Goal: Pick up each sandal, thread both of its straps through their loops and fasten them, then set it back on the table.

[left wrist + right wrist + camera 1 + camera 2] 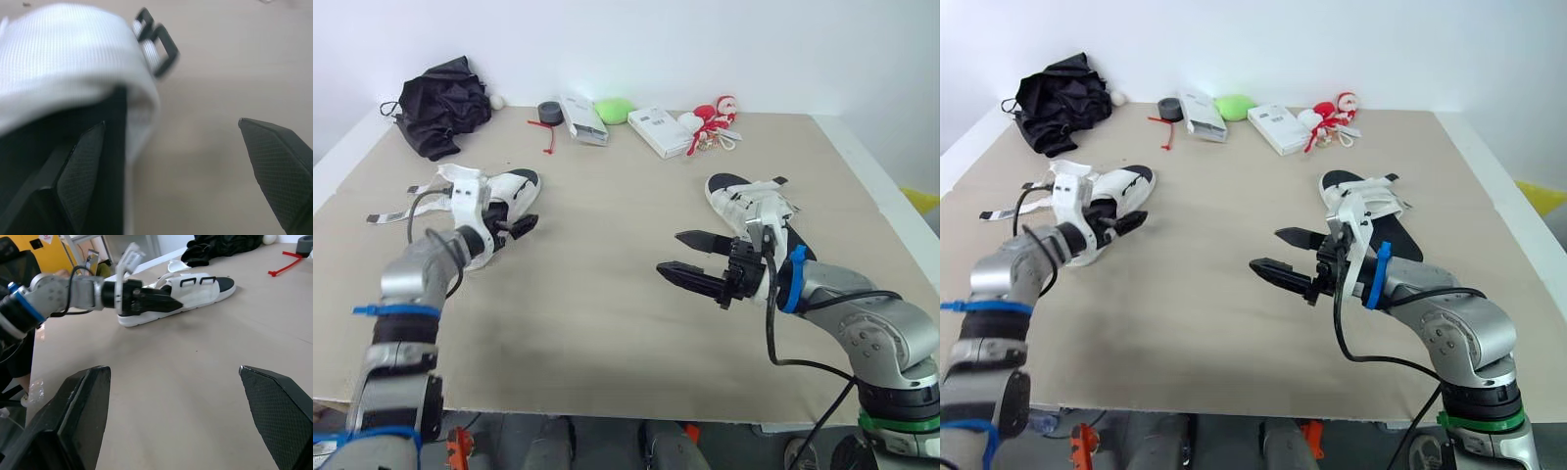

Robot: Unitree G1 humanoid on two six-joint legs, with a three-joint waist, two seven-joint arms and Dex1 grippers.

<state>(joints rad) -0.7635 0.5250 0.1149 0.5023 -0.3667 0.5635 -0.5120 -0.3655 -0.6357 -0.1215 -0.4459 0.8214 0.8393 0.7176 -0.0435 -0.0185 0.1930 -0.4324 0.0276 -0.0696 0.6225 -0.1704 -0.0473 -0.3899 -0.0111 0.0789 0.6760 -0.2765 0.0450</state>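
Right gripper point(669, 252) hovers spread over the middle of the table point(607, 333), right sandal point(754, 201) just behind. Left gripper point(521, 225), also spread, straddles the left sandal point(514, 184) by the left edge. Looks like pickup; a firm pinch seems next.

White left sandal point(517, 184) and right sandal point(750, 202) lie well apart, straps loose.

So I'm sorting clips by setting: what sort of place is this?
Probably a robotics lab or workshop: a plain board table against a white wall, two sandals laid out, a yellow cabinet beyond.
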